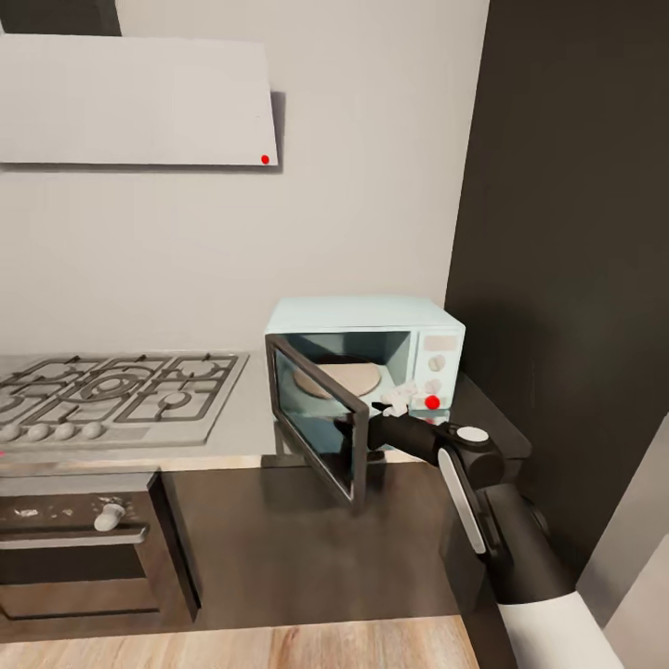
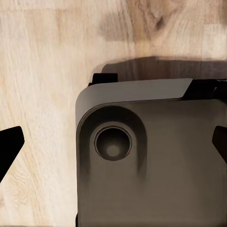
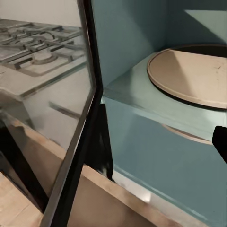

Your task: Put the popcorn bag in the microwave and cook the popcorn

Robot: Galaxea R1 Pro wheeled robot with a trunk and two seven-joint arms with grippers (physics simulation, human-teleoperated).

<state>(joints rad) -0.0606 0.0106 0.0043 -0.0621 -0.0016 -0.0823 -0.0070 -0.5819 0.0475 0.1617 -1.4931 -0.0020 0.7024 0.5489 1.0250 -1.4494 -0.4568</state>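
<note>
The pale blue microwave stands on the steel countertop with its dark glass door swung open toward me. Its round tan turntable is bare, and a red light glows on the control panel. My right gripper hovers at the microwave's front opening, just past the door's free edge, open and holding nothing. In the right wrist view the door and the turntable are close, and one dark fingertip shows. My left gripper hangs open over the wood floor. The popcorn bag is out of view.
A gas hob lies on the counter left of the microwave, with a dark oven under it and a pale hood above. A tall dark cabinet closes off the right side. A grey part of my own body shows under the left gripper.
</note>
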